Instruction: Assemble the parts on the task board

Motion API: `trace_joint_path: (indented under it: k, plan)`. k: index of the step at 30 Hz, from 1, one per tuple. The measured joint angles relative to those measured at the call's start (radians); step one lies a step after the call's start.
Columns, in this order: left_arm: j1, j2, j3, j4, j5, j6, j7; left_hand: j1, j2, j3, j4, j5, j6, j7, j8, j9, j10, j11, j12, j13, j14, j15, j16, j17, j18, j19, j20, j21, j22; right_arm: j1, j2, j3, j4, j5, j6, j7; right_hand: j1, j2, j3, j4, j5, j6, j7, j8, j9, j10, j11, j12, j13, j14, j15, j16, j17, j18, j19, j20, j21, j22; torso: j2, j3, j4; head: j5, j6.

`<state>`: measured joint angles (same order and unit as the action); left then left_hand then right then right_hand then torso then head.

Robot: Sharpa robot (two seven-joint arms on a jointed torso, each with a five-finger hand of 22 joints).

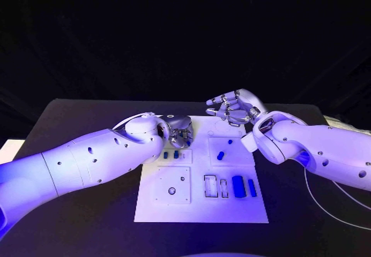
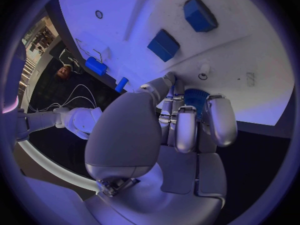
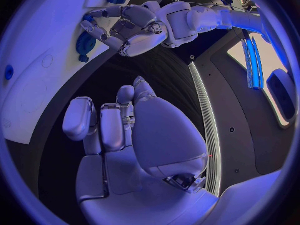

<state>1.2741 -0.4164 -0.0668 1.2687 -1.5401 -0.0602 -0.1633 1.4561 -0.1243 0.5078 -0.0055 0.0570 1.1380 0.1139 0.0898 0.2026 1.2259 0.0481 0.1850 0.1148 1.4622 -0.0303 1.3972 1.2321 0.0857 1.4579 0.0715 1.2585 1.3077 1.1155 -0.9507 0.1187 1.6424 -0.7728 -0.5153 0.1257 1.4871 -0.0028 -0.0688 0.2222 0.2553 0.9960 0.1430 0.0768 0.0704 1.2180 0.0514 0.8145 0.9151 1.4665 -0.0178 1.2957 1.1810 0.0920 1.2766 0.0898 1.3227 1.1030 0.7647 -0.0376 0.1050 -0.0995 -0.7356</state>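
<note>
L hand (image 1: 179, 132) sits at the far-left corner of the task board (image 1: 201, 211), fingers (image 2: 185, 130) curled down round a blue round part (image 2: 195, 97) at the board's far edge. L wrist view shows the fingers over it and touching; whether it's actually lifted or just pressed, can't tell. Looks like a held/pressing grip, not spread.

On the board, moving right from the L hand: two small blue pegs (image 1: 171, 155) just in front of the hand, two more blue parts (image 1: 221, 156) in the board's mid-right panel, then near the board's middle a row of slots w/ a wider blue block (image 1: 239, 187) and a thin blue bar (image 1: 252, 187) beside it.

R hand (image 1: 234, 108) hovers off the board's far-right corner, above the counter (image 1: 77, 225), holding nothing, fingers half curled and apart.

Handling, judged: parts look like small rigid plastic, light, smooth so prob slippery under metal fingers. Round part: take by its rim from opposite sides, keep it level so it seats. Pegs: pinch at the upper end, sides only. Block and bar: grip across the narrow faces. Not fragile, but easy to flick away w/ a sideways nudge.
</note>
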Motion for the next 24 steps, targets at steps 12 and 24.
trace_joint_path:
  k: [12, 24]
  plan:
    - [-0.002, -0.066, 0.022, 0.063, 0.052, -0.059, -0.005, -0.041, -0.015, 0.020, -0.003, 0.016, 0.000, 0.000, -0.008, -0.009, 0.003, 0.007, -0.029, -0.001, 0.000, 0.000, 0.000, -0.011, 0.000, 0.004, 0.004, 0.004, 0.000, 0.000, 0.001, 0.000, -0.003, 0.000, 0.000, 0.000, 0.000, 0.000, 0.000, 0.000, 0.000, 0.000, 0.000, 0.000, 0.000, 0.000, 0.000, 0.000, 0.000, 0.000, 0.000, 0.000, 0.000, 0.000, 0.000, 0.000, 0.000, -0.001, 0.000, -0.0008, 0.0017, -0.002, 0.005]
    - [-0.001, -0.181, 0.040, 0.145, 0.132, -0.106, -0.019, -0.054, -0.029, 0.024, -0.007, 0.031, 0.003, 0.004, -0.008, -0.011, 0.003, 0.007, -0.038, -0.001, 0.000, 0.000, 0.000, -0.015, 0.000, 0.004, 0.004, 0.008, 0.000, 0.000, 0.001, 0.000, -0.008, 0.001, 0.001, 0.000, 0.000, 0.000, 0.000, 0.000, 0.000, 0.000, 0.000, 0.000, 0.000, 0.000, 0.000, 0.000, 0.000, 0.000, 0.000, 0.000, 0.000, 0.000, 0.000, 0.000, 0.000, -0.003, -0.001, -0.0017, 0.0055, 0.003, 0.017]
